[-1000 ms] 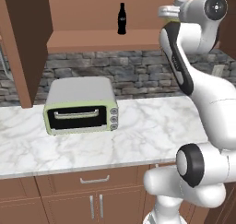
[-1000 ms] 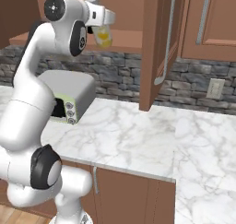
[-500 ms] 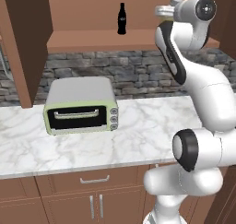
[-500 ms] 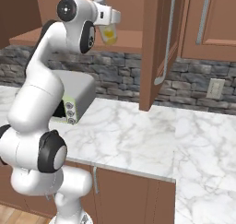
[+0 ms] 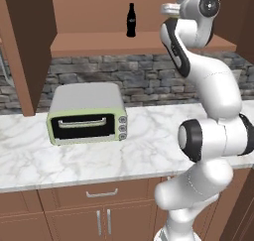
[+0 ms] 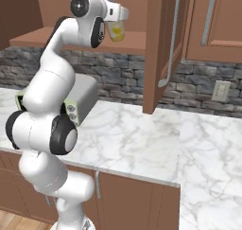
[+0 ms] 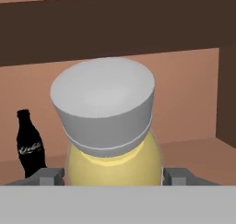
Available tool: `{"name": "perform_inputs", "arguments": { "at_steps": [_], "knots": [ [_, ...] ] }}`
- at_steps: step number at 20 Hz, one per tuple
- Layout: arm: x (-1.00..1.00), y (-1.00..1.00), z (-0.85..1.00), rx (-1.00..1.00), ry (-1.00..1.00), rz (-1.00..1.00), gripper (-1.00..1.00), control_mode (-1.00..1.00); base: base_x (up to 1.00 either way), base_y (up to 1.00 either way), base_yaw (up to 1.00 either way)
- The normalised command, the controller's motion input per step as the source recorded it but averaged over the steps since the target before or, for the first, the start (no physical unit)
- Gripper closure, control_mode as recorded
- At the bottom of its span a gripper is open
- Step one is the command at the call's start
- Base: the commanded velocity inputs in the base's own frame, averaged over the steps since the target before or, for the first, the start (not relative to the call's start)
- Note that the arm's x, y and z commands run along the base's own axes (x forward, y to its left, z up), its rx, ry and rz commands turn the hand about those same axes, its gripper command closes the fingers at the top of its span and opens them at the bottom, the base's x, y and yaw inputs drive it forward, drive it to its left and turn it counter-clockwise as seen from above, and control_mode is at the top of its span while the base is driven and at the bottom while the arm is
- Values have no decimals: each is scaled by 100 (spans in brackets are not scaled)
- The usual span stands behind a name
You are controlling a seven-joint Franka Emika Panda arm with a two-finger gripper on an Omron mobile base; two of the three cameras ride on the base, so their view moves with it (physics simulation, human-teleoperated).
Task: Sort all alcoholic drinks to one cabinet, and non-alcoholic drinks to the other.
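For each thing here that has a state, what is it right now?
Yellow bottle: capped, held between the gripper fingers, up at shelf height.
Cola bottle: upright on the cabinet shelf.
Cabinet door: swung open.
Toaster oven: door shut, on the counter.

Arm swung further toward the cabinet (image 6: pixel 71 39), yellow bottle (image 6: pixel 116 31) carried in above its shelf, elbow straightened upright
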Motion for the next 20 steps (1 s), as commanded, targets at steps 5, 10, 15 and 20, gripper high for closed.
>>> {"name": "perform_inputs", "arguments": {
  "at_steps": [5,10,15,20],
  "knots": [
    [42,-10,-11,0,1,0,100,-100,0,0,0],
    [24,-8,-17,0,4,0,100,-100,0,0,0],
    [16,0,-20,0,8,0,100,-100,0,0,0],
    [17,0,-28,0,6,0,100,-100,0,0,0]
  ]
}}
